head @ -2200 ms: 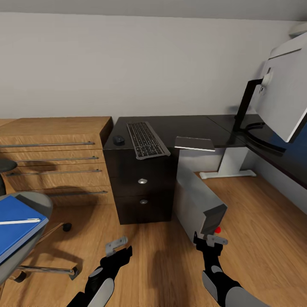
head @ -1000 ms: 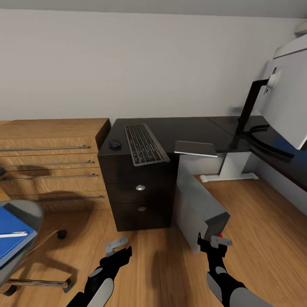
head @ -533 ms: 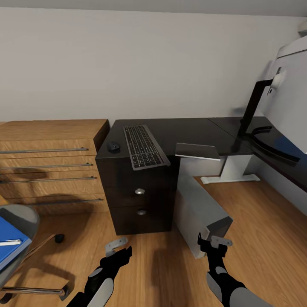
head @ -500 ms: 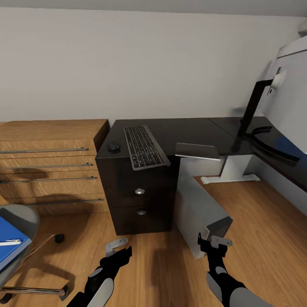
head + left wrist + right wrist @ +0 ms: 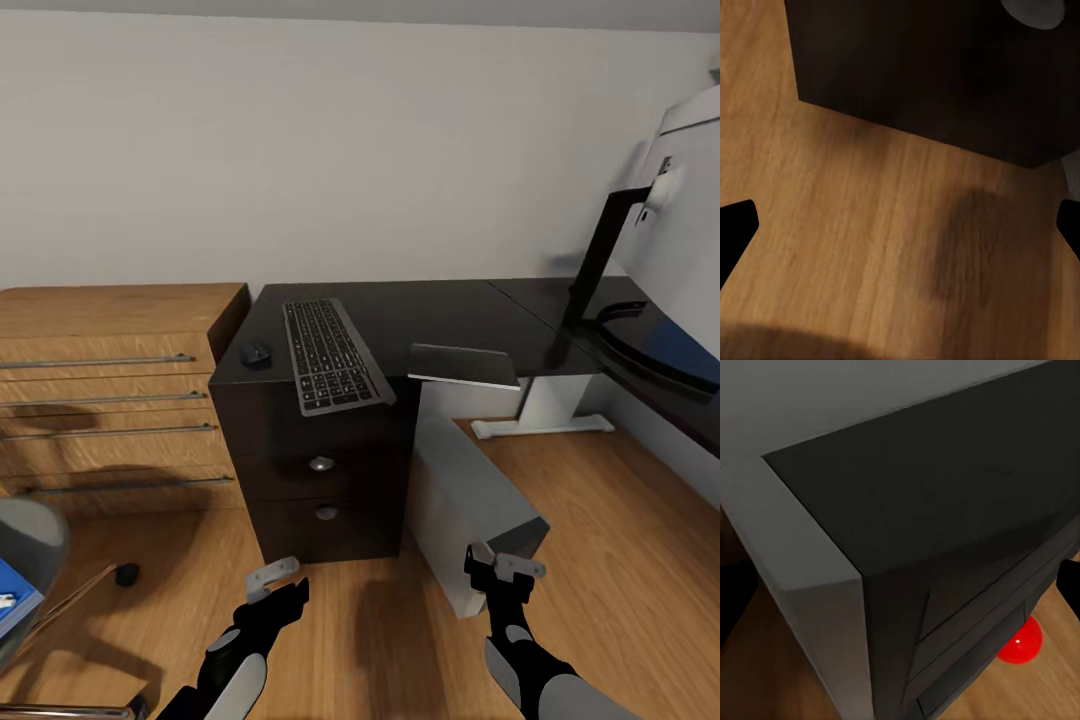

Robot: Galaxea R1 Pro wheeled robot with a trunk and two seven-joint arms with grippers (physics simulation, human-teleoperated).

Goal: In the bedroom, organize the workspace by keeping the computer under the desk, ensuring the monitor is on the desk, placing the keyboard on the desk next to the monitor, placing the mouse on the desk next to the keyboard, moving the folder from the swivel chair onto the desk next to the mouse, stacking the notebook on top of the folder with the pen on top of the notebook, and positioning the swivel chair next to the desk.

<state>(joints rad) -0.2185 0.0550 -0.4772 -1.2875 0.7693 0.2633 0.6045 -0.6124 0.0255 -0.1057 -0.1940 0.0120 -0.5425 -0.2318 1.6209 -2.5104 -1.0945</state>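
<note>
The computer [image 5: 470, 510], a light grey tower with a dark front and a red ball beside it, is seen tilted on the floor just beside the desk [image 5: 420, 312] drawers, its far end under the desk edge. The right gripper [image 5: 507, 570] is held just at its near end, fingers spread wide, nothing gripped. The left gripper [image 5: 272, 580] is also parted and empty, near the desk. The tower is judged best pushed low and square, further under the desk.

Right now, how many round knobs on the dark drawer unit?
2. Upper knob on the top drawer front, lower knob on the drawer beneath it, both on the drawer unit under the keyboard. Other sides are hidden.
</note>
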